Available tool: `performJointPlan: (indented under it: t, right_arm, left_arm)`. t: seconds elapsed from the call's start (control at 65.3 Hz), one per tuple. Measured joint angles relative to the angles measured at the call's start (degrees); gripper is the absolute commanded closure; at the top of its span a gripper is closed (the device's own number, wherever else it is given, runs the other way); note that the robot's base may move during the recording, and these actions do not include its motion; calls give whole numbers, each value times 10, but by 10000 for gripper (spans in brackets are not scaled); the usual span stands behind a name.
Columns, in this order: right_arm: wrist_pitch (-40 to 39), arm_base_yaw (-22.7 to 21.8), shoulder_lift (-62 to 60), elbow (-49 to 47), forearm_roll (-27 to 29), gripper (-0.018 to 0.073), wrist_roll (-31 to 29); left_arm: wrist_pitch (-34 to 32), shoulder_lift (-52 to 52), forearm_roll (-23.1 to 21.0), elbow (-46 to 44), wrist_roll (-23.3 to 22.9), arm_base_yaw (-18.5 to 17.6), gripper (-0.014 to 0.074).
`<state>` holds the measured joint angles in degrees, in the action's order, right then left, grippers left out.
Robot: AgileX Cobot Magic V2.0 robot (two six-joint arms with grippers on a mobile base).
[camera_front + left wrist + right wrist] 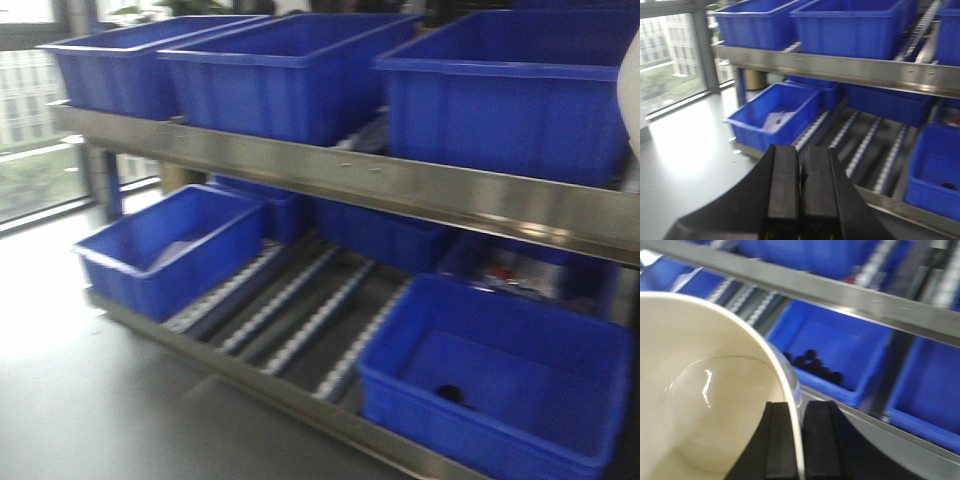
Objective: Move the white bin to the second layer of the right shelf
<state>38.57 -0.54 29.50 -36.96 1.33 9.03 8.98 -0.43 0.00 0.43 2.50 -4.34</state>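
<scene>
Blue crates (160,250) fill the steel rack (330,175) ahead of you. Three sit along the upper tier and more below, where rows of white rollers (300,310) run between the left crate and the right one. Your left gripper (801,155) hangs in front of the rack with its jaws pressed flat together. Further right, your right gripper (800,408) is clamped on the white bin (700,405), one finger inside the glossy wall and one outside. The bin is held before the rack, a sliver of it showing at the front view's right edge.
</scene>
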Motion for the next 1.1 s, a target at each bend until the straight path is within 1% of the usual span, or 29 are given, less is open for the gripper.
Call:
performJointPlan:
  t: [1.103]
  right_arm:
    - [0, 0, 0, 0, 0, 511, 0]
  left_arm:
    - [0, 0, 0, 0, 0, 0, 512]
